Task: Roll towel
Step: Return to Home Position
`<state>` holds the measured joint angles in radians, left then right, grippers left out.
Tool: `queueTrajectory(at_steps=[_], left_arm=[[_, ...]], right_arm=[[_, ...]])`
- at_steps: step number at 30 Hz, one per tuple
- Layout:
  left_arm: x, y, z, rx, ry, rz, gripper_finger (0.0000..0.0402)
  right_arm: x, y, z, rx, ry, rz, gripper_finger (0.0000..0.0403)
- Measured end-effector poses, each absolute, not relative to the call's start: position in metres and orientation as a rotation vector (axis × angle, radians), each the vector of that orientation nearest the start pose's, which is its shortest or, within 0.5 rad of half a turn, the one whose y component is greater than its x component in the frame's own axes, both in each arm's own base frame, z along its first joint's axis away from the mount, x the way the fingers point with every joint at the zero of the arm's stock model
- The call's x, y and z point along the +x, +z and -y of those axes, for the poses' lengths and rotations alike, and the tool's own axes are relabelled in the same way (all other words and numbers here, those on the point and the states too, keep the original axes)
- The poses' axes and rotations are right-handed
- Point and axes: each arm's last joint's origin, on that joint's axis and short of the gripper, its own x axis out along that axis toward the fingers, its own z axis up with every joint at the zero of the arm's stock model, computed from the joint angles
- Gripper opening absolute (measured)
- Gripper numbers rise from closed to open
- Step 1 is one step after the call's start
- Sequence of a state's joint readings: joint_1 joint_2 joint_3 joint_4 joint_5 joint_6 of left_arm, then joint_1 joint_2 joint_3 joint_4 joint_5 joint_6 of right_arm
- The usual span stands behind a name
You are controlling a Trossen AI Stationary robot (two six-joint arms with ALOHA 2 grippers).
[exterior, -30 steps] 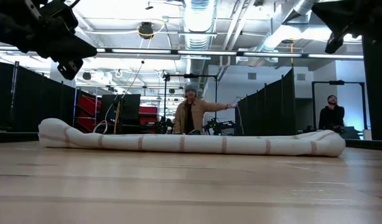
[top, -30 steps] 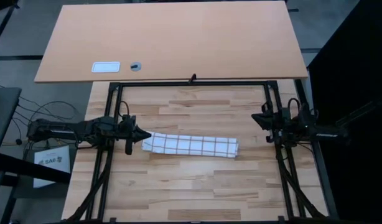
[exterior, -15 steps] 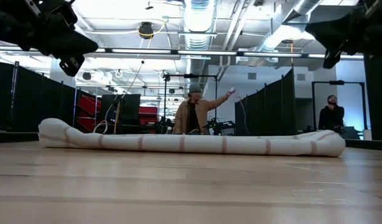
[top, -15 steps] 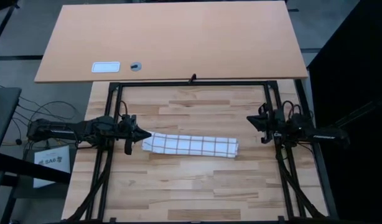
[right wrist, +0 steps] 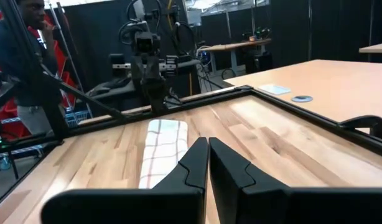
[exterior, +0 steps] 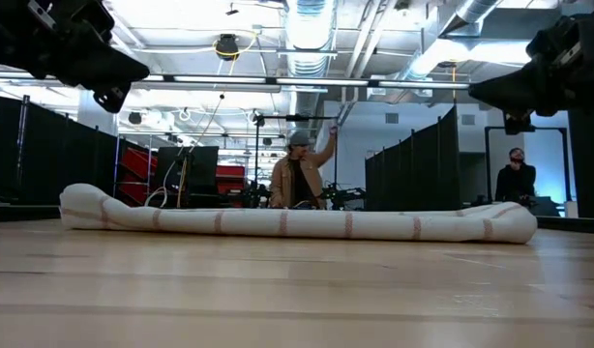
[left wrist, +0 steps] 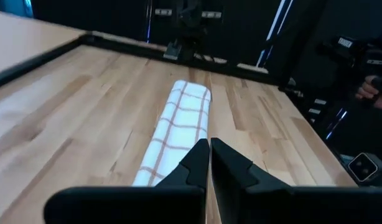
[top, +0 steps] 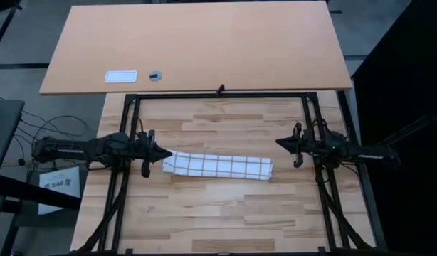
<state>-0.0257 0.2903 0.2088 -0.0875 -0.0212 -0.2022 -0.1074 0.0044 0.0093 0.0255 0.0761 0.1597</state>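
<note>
The towel (top: 217, 166) lies rolled on the table (top: 225, 213), at the centre of the high view. My left tool (top: 164, 153) hangs just beside its left end, fingers pressed together, empty. My right tool (top: 279, 142), likewise closed and empty, hangs apart from the right end. The low view's upper corners cut off both tools.

Place: robotics lab in an open hall.
Above the tabletop (exterior: 297, 290): bare ducts (exterior: 307, 24), strip lights (exterior: 374, 87).
Beyond the tabletop: black partitions (exterior: 413, 164), red cabinets (exterior: 137, 174).

Black jointed arms (top: 83, 149), tapered black pincers (left wrist: 209, 144)
</note>
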Motion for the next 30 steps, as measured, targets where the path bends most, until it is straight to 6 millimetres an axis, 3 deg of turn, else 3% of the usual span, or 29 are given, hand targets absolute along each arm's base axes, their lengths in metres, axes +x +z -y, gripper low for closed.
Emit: queueTrajectory(at_steps=[10, 16, 30], left_arm=[[0.093, 0.185, 0.002, -0.222, -0.005, 0.002, 0.0], [0.098, 0.168, 0.002, -0.236, -0.004, 0.014, 0.0], [0.097, 0.168, 0.002, -0.098, -0.012, 0.01, 0.0]], right_arm=[[0.097, 0.168, 0.013, 0.158, -0.18, 0.034, 0.0001], [0.097, 0.168, 0.013, 0.156, -0.18, 0.036, 0.0001], [0.097, 0.168, 0.013, 0.156, -0.18, 0.039, 0.0001]])
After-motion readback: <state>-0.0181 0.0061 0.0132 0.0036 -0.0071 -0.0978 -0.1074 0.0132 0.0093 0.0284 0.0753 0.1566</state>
